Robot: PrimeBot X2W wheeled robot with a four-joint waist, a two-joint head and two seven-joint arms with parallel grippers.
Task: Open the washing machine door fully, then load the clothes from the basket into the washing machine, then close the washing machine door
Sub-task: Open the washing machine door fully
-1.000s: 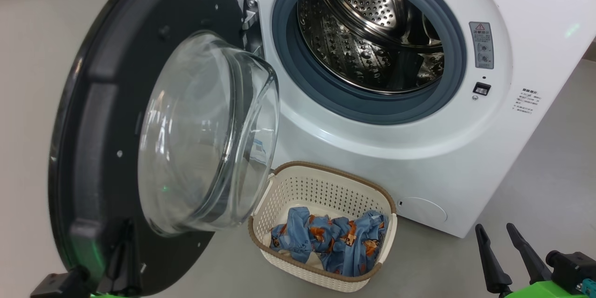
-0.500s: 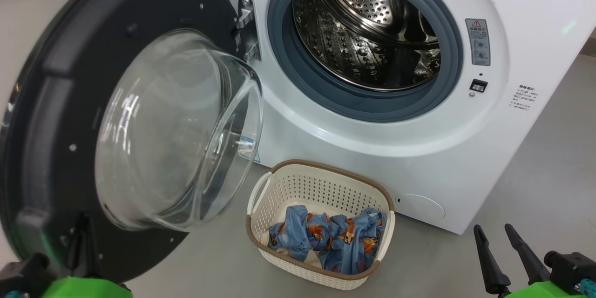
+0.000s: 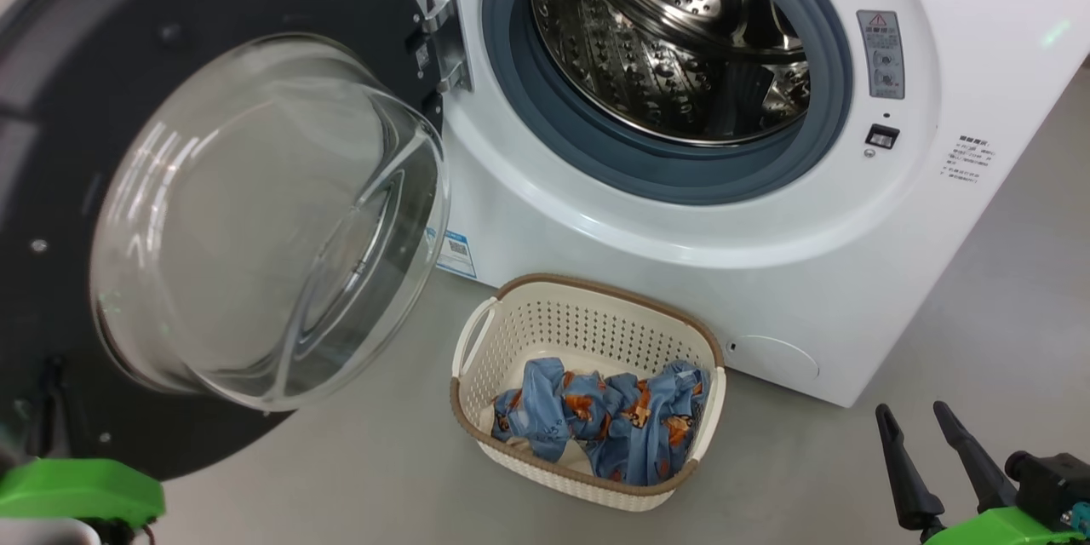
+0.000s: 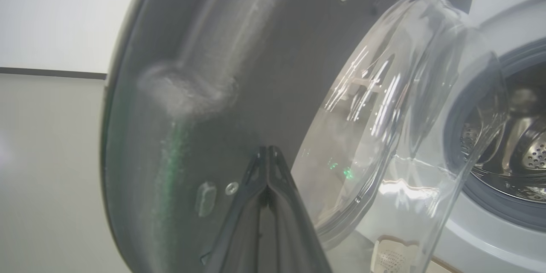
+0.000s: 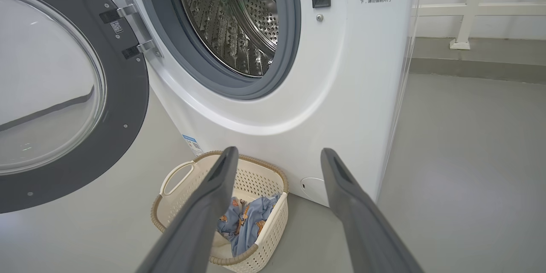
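Observation:
The washing machine (image 3: 766, 272) stands with its steel drum (image 3: 681, 43) exposed. Its black washing machine door (image 3: 51, 102), with the clear glass bowl, hangs swung out to the left. In the left wrist view my left gripper (image 4: 268, 150) is shut, its tips against the door's (image 4: 213, 51) dark inner face beside the glass. The cream basket (image 3: 596, 285) sits on the floor in front of the machine, holding the blue printed clothes (image 3: 609, 426). My right gripper (image 3: 913, 411) is open and empty at the lower right. In its own view the right gripper (image 5: 279, 152) stands off to the right of the basket (image 5: 264, 179).
Grey floor (image 3: 1005, 315) stretches to the right of the machine and around the basket. A white rail frame (image 5: 469, 13) stands against the wall behind the machine's right side. The open door takes up the space on the left.
The door has swung further open to the left, and my shut left gripper has moved left with it. The head camera has shifted a little. The right gripper has stayed put.

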